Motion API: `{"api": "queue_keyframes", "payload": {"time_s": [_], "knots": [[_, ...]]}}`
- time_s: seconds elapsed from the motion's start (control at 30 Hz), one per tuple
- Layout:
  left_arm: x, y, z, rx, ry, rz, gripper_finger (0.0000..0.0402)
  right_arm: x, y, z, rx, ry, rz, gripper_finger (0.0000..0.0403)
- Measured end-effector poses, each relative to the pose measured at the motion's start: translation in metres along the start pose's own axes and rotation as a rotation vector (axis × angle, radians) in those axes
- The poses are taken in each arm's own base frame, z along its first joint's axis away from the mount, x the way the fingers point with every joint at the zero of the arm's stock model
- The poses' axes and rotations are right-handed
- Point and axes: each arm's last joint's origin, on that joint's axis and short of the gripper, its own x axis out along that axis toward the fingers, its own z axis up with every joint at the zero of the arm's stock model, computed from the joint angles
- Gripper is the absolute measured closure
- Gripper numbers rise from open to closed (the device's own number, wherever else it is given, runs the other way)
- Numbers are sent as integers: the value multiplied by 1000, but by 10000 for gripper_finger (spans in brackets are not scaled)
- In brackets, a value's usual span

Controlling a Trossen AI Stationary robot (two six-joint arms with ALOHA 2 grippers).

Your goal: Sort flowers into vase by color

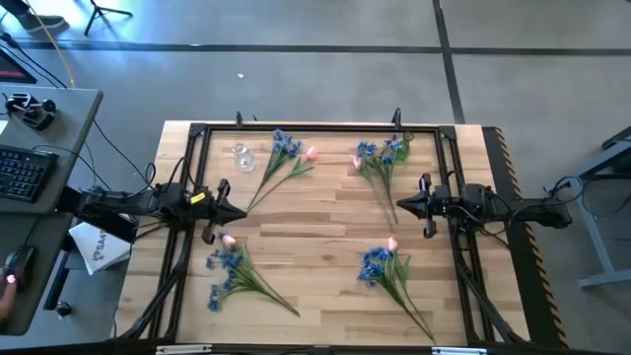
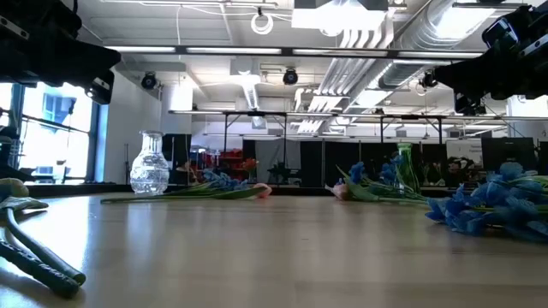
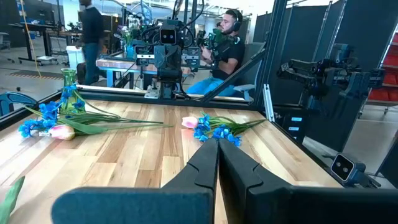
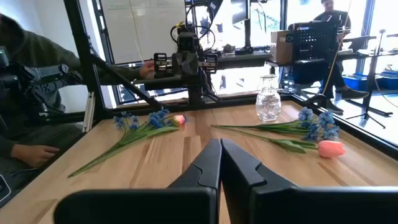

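Note:
Four loose bunches of blue blossom sprays and pink tulips lie flat on the wooden table: far left (image 1: 281, 158), far right (image 1: 380, 158), near left (image 1: 229, 264) and near right (image 1: 386, 266). A clear glass vase (image 1: 241, 155) stands upright by the far-left bunch, and also shows in the right wrist view (image 4: 268, 99). A green glass vase (image 1: 407, 138) stands by the far-right bunch. My left gripper (image 1: 237, 212) hovers shut at the table's left side; its fingers meet in the left wrist view (image 3: 217, 146). My right gripper (image 1: 402, 205) hovers shut at the right side (image 4: 221, 146).
A black frame (image 1: 315, 126) runs around the table. The middle strip of the table between the two grippers (image 1: 320, 212) holds nothing. A desk with a keyboard (image 1: 25, 168) stands left of the table. People sit and stand beyond the table (image 3: 227, 37).

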Motion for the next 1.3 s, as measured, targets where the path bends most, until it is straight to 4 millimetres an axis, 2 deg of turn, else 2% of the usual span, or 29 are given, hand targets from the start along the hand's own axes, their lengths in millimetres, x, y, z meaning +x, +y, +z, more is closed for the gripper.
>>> {"api": "queue_keyframes", "payload": {"time_s": [1.2, 1.3], "knots": [[0, 0, 0, 0, 0, 0, 402, 0, 0, 0, 0, 0, 0, 398], [0, 0, 0, 81, 0, 8, 402, 0, 0, 0, 0, 0, 0, 398]]}}
